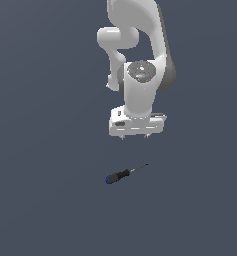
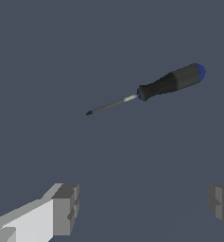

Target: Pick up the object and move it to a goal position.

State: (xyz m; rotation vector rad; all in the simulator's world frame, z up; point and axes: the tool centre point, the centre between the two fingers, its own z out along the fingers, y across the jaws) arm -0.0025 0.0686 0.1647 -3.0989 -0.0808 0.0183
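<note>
Small screwdriver (image 1: 121,174) lying flat on the dark grey floor (image 1: 45,200), down below the pincer (image 1: 134,136) and well apart from it, touched by nothing. Black handle with a blue cap at one end, thin dark shaft sticking out the other way, tip pointing off toward the exterior view's right. Pincer (image 2: 142,208) hanging from the white arm (image 1: 140,65) with its two grey fingers (image 2: 66,208) spread wide, nothing between them, screwdriver (image 2: 168,84) out in front of the fingertips in the wrist view.
</note>
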